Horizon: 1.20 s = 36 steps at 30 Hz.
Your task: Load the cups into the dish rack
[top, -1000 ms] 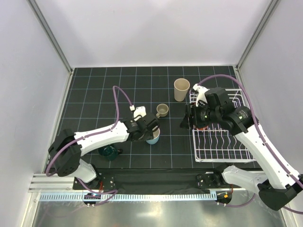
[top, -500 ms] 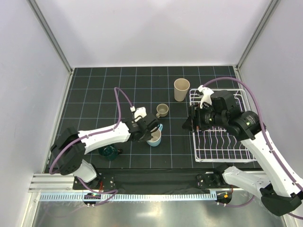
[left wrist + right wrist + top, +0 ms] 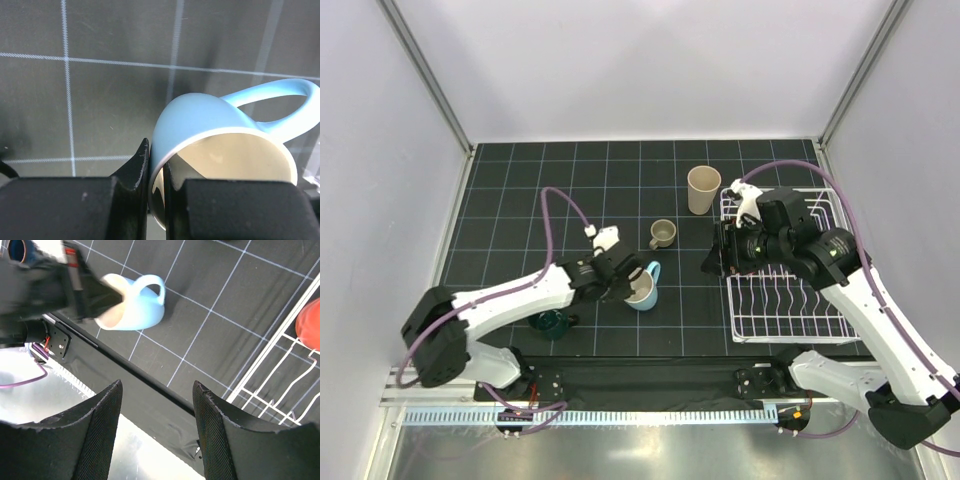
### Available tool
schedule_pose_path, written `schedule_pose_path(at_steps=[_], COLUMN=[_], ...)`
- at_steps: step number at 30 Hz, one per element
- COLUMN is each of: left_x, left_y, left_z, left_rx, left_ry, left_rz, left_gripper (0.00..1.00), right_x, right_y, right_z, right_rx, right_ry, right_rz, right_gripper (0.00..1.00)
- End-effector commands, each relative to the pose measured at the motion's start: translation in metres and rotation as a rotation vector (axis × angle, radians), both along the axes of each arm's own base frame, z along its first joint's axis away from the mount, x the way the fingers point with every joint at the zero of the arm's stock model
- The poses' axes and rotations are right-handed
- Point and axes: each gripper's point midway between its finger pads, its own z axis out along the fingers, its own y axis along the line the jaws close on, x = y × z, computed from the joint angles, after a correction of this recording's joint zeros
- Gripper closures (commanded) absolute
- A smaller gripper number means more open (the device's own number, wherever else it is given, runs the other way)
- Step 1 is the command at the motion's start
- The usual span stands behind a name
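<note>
Right now we see the dish rack (image 3: 788, 305) at the R side of the black grid mat (image 3: 520, 190). What we can make out in it is the orange cup (image 3: 309, 324), a red-orange curve just inside the rack's edge wires, cut off by the frame in the R wrist view. The top cam doesn't show that cup, since the R arm (image 3: 840, 270) covers the rack's far half. The light blue mug (image 3: 642, 289) is well L of the rack, tilted w/ its cream inside facing the left gripper (image 3: 156, 159). That gripper's 2 fingers are pinched narrow on the mug wall, 1 outside & 1 inside the rim, which only the L wrist view shows. We can't tell if the mug touches the mat. The right gripper (image 3: 156, 386) hangs by the rack's L edge, jaws wide w/ nothing between them. On the mat stand the tall beige tumbler (image 3: 703, 189) just beyond the rack's far L corner, the small taupe mug (image 3: 662, 234) between it & the blue mug, and the dark teal mug (image 3: 552, 322), partly hidden by the L arm (image 3: 520, 295). A dark blue rim (image 3: 19, 247) at the R wrist view's top L corner is too cropped for us to ID.
</note>
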Motion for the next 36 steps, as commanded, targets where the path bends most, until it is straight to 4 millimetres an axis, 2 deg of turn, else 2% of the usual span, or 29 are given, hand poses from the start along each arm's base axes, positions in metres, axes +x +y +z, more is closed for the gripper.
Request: schedule_pose_path(at_steps=[1,2,8,10,11,12,16,20,23,26,27,28,29,30,33,34,36], left_x=[0.003,-0.002,-0.021,-0.03,-0.033,-0.042,-0.057,-0.069,-0.079,-0.094,-0.096,-0.099,-0.105,-0.107,-0.114,-0.115,-0.115], left_y=[-0.017,-0.02,-0.041,-0.048,-0.048,-0.048,-0.046,-0.039,-0.036,-0.04,-0.043,-0.044,-0.045,-0.045,-0.049,-0.05,-0.05], left_z=[0.057,0.071,0.12,0.144,0.145,0.156,0.176,0.186,0.195,0.207,0.218,0.216,0.222,0.225,0.235,0.239,0.243], left_rx=[-0.2,-0.255,-0.478,-0.573,-0.591,-0.641,-0.735,-0.778,-0.816,-0.897,-0.944,-0.961,-0.998,-1.026,-1.116,-1.153,-1.195], left_ry=[-0.098,-0.111,-0.171,-0.214,-0.219,-0.228,-0.268,-0.292,-0.301,-0.287,-0.309,-0.301,-0.298,-0.29,-0.273,-0.284,-0.278], left_rz=[-0.032,-0.057,-0.219,-0.29,-0.307,-0.344,-0.408,-0.451,-0.491,-0.558,-0.577,-0.587,-0.612,-0.612,-0.632,-0.636,-0.611], left_gripper=[1.0,1.0,1.0,1.0,1.0,1.0,1.0,1.0,1.0,1.0,1.0,1.0,1.0,0.99,1.0,1.0,1.0], right_x=[0.002,0.004,0.015,0.017,0.018,0.018,0.02,0.013,0.01,0.0,-0.007,-0.01,-0.009,-0.017,-0.022,-0.028,-0.029], right_y=[0.005,0.005,0.004,0.009,0.012,0.014,0.021,0.033,0.044,0.059,0.065,0.069,0.073,0.076,0.084,0.086,0.09], right_z=[-0.001,-0.001,0.009,0.011,0.014,0.017,0.037,0.062,0.071,0.08,0.084,0.088,0.092,0.097,0.107,0.104,0.112], right_rx=[-0.001,-0.003,-0.022,-0.008,-0.004,0.003,0.04,0.125,0.182,0.284,0.329,0.358,0.389,0.428,0.518,0.548,0.589], right_ry=[-0.006,-0.009,-0.088,-0.094,-0.104,-0.104,-0.147,-0.196,-0.22,-0.207,-0.189,-0.183,-0.2,-0.2,-0.208,-0.175,-0.229], right_rz=[0.026,0.029,0.04,0.064,0.083,0.098,0.127,0.197,0.249,0.329,0.36,0.376,0.393,0.431,0.46,0.479,0.505], right_gripper=[0.4,0.4,0.4,0.39,0.4,0.39,0.4,0.39,0.35,0.32,0.31,0.3,0.29,0.29,0.27,0.27,0.27])
